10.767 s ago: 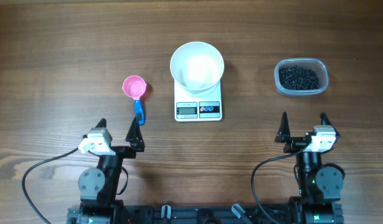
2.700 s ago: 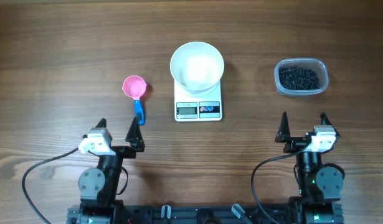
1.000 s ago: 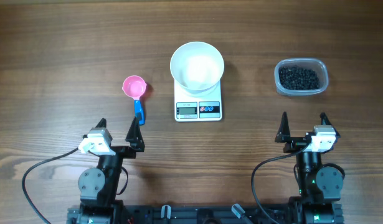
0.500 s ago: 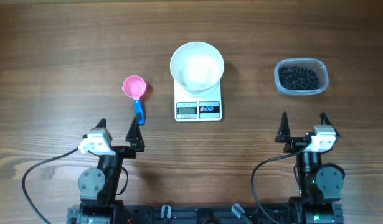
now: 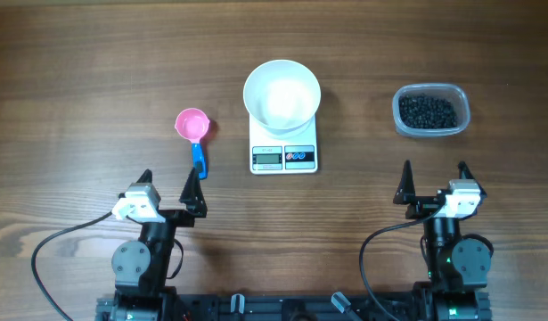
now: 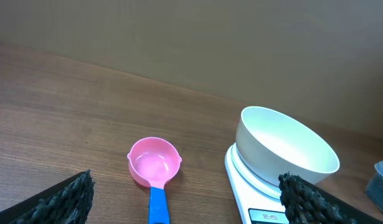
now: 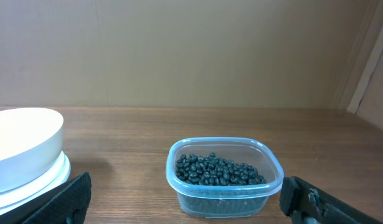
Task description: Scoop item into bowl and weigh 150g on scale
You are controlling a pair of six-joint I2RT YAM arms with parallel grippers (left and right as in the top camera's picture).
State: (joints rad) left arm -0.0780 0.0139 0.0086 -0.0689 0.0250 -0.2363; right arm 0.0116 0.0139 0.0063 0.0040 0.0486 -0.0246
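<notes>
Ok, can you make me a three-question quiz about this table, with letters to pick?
1. Where does the bowl sit? A) on the scale B) inside the tub C) under the scoop
2. What colour is the scoop's cup? A) green B) yellow C) pink
3. What is in the bowl? A) beans B) nothing C) water

Answers: 1 A, it rests on the scale. 2 C, pink cup, blue handle. 3 B, its inside is bare white; the beans are in the tub.
</notes>
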